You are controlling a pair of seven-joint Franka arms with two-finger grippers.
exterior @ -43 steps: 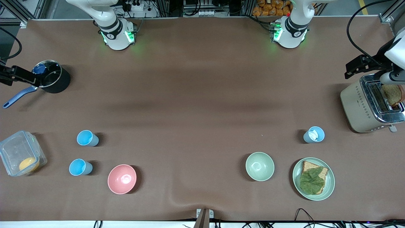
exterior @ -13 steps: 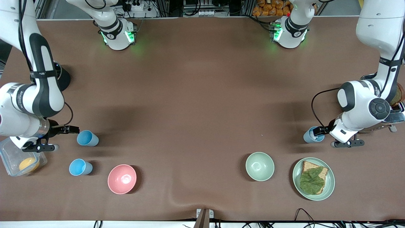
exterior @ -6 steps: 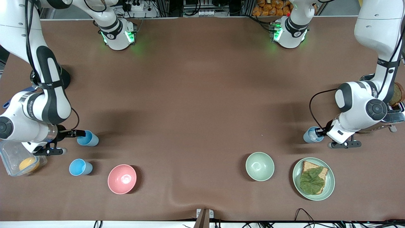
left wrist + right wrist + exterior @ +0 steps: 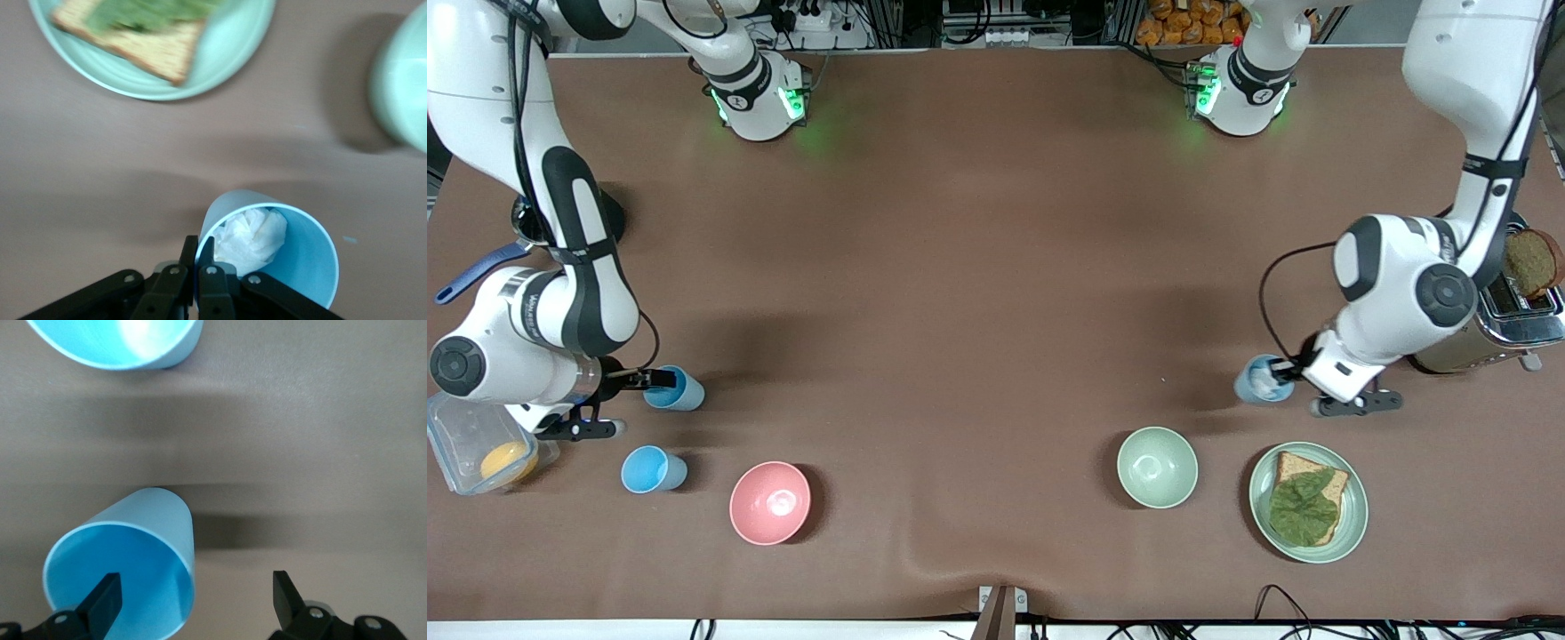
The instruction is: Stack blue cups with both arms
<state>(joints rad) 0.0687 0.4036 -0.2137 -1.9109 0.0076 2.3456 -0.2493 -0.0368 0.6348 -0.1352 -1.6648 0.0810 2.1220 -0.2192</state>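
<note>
My left gripper (image 4: 1279,368) is shut on the rim of the grey-blue cup (image 4: 1256,381), which holds a crumpled white tissue (image 4: 250,235). In the left wrist view one finger (image 4: 189,250) is outside the cup wall (image 4: 303,257) and one inside. My right gripper (image 4: 637,404) is open at a sky-blue cup (image 4: 676,389). In the right wrist view one finger (image 4: 105,599) is inside this cup (image 4: 143,540) and the other stands outside it. A second sky-blue cup (image 4: 652,469) stands nearer the front camera and also shows in the right wrist view (image 4: 120,340).
A pink bowl (image 4: 770,502) sits beside the second sky-blue cup. A pale green bowl (image 4: 1157,467) and a plate (image 4: 1357,516) with bread and lettuce lie near the grey-blue cup. A toaster (image 4: 1449,356), a clear box (image 4: 463,427) and a pot handle (image 4: 471,271) are at the table's ends.
My left gripper has carried the grey-blue cup toward the middle of the table. My right gripper has crept closer to the sky-blue cup, one finger now inside its rim.
</note>
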